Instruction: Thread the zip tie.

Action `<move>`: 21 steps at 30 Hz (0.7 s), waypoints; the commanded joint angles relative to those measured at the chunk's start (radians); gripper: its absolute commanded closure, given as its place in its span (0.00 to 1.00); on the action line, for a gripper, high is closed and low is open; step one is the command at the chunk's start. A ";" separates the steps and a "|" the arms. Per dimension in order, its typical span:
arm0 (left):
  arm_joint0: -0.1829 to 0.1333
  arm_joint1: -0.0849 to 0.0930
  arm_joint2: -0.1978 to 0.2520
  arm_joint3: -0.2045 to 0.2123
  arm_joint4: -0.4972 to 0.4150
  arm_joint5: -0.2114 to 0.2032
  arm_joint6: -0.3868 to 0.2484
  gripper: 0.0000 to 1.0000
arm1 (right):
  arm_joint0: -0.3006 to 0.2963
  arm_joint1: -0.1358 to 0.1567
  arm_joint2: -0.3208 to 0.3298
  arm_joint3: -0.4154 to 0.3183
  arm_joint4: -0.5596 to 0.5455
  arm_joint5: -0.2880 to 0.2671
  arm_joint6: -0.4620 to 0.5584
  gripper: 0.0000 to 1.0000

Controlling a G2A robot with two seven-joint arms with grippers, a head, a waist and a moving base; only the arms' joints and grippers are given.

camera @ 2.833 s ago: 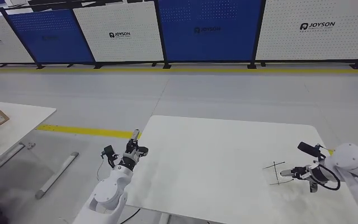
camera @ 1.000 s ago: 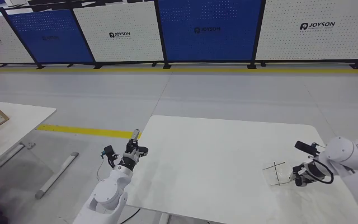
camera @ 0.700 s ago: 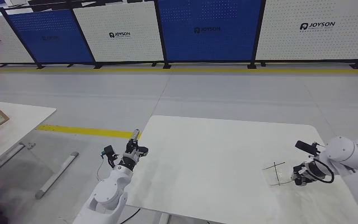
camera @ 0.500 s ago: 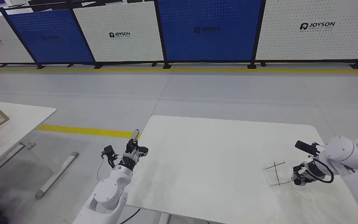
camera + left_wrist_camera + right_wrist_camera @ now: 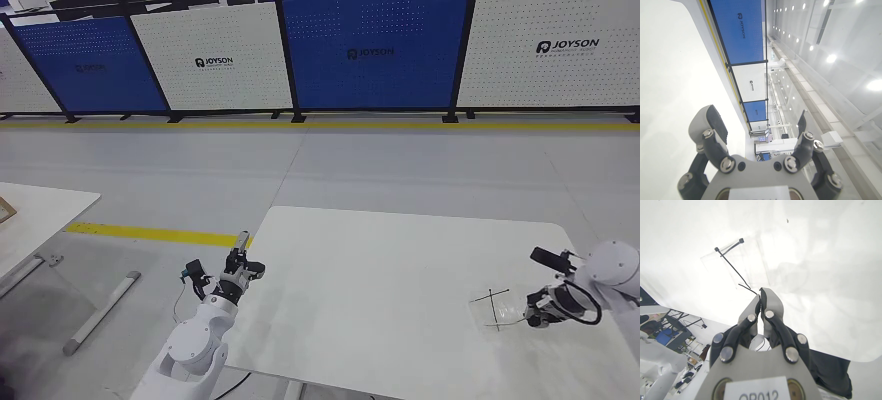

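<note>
step: grasping head end, near right of table
right claw: pinching zip tie head end
left claw: spread, empty
next: lift, steer tail into head

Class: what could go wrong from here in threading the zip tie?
The right gripper pinches only the head end of the zip tie, so it may slip out. A second tie crosses it and could be dragged along. The left gripper, open, is far off, leaving the tail unsupported.
</note>
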State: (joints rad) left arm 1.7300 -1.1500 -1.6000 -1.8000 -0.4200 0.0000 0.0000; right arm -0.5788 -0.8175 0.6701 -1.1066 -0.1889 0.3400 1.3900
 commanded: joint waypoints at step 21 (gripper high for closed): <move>0.000 0.000 0.000 0.000 0.000 0.000 0.000 0.00 | -0.123 0.084 0.208 -0.058 0.179 -0.142 0.000 1.00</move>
State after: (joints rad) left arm 1.7300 -1.1500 -1.6000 -1.8000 -0.4200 0.0000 0.0000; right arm -0.7016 -0.7336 0.8780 -1.1650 -0.0103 0.1983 1.3900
